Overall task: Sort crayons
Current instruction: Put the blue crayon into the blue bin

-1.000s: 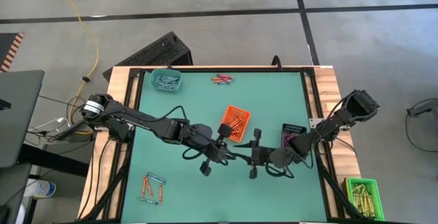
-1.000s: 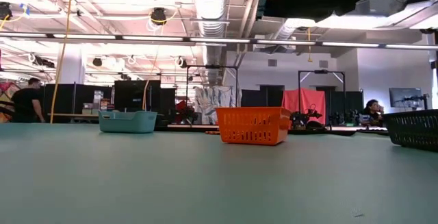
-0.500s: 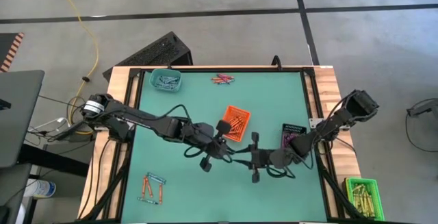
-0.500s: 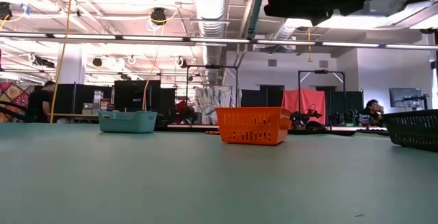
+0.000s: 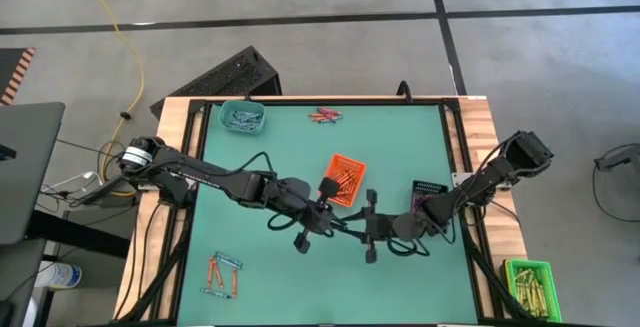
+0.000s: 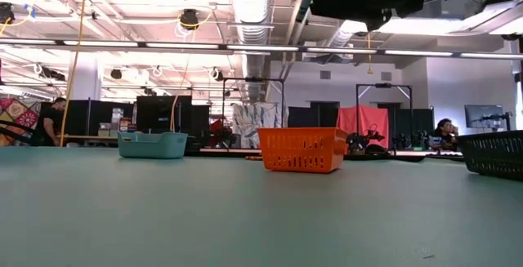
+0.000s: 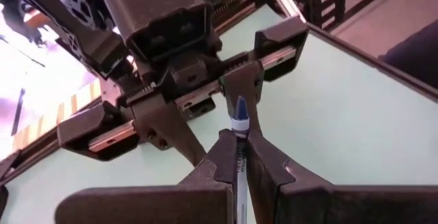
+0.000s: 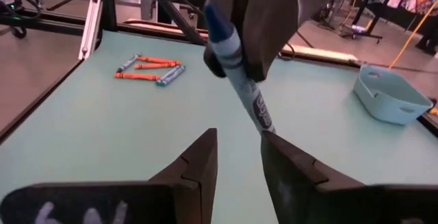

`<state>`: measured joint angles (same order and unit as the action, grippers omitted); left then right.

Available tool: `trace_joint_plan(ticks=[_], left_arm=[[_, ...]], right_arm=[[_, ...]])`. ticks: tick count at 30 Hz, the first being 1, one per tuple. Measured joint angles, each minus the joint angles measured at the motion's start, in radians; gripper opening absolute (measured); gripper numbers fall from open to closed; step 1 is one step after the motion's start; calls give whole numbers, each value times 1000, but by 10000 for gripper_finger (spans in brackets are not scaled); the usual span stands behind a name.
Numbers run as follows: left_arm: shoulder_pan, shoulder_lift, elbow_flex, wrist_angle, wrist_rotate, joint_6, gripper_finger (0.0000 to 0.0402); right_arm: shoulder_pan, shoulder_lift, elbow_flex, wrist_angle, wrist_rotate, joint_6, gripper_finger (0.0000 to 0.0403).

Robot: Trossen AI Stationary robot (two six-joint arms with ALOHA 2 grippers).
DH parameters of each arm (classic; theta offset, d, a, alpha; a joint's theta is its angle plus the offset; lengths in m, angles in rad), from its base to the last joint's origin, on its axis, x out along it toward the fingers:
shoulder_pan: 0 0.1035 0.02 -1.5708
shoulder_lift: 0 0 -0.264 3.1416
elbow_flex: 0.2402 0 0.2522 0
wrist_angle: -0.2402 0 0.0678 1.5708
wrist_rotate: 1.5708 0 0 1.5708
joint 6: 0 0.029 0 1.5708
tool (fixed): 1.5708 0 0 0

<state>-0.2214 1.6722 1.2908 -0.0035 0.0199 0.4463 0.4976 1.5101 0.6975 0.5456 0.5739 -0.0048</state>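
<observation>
crayon (image 7: 239, 125), blue, sits clamped between our left gripper (image 7: 237, 157) fingers, its long axis across them, blunt end aimed at the right gripper (image 7: 239, 87) just ahead. our right gripper's fingers stand apart, one pad (image 8: 274, 145) touching the crayon. beyond lie the orange tray (image 5: 343, 178) and teal tray (image 5: 242, 117)

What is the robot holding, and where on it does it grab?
The left tool is shut on a blue crayon, gripping it near one end. The crayon's other end reaches between the right tool's open fingers, which haven't closed on it.
</observation>
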Motion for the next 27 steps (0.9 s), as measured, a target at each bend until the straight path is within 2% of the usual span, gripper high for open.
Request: trace_joint_plan(ticks=[17, 19, 23, 27], left_arm=[[0, 0, -7, 21, 1, -47, 2], [0, 3, -7, 24, 1, -47, 1], [0, 11, -8, 20, -5, -47, 1], [0, 15, -8, -1, -13, -47, 0]], right_arm=[[-2, 0, 0, 24, 61, -54, 111], [-2, 0, 0, 26, 61, -57, 94], [-2, 0, 0, -21, 60, -57, 17], [0, 0, 0, -70, 58, -24, 4]])
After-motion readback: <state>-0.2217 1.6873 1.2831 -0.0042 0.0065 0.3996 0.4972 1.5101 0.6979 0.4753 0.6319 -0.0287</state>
